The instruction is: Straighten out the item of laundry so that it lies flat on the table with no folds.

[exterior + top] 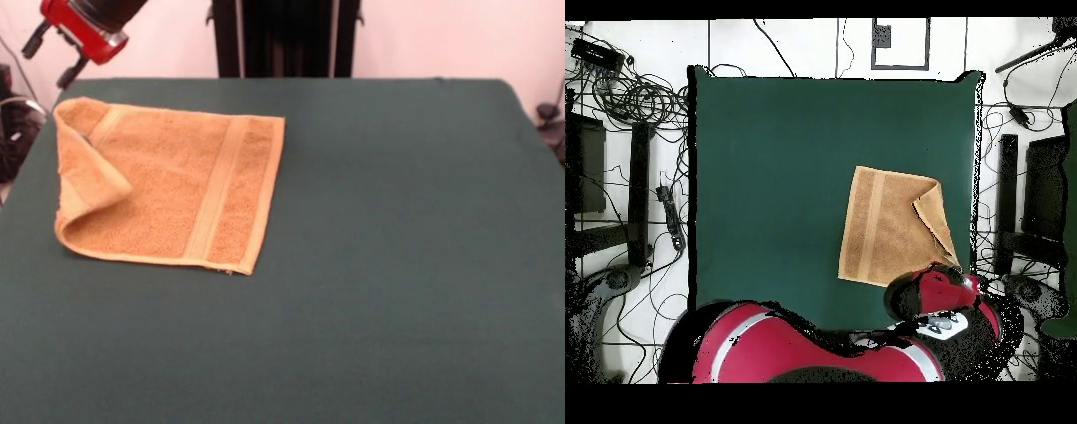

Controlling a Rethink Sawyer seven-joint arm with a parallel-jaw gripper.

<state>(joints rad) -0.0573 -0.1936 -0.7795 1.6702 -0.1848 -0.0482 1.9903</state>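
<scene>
The item of laundry (pixel 177 190), an orange-tan towel with a paler band near its right end, lies at the far left of the green table (pixel 397 265). Its left edge is folded over into a raised flap (pixel 88 168); the remainder lies flat. My gripper (pixel 53 57) hangs just above and behind the towel's far left corner, open, with nothing between its black fingers (pixel 35 41). In the overhead view the towel (pixel 885 235) sits at the table's (pixel 765 180) right side with the flap (pixel 935 215) on its right. The red wrist (pixel 937 293) covers the gripper there.
A black column (pixel 282 35) stands behind the table's far edge. Cables (pixel 13 132) lie off the table's left side, close to the towel. Around the table in the overhead view are more cables (pixel 635 95) and dark stands (pixel 640 190).
</scene>
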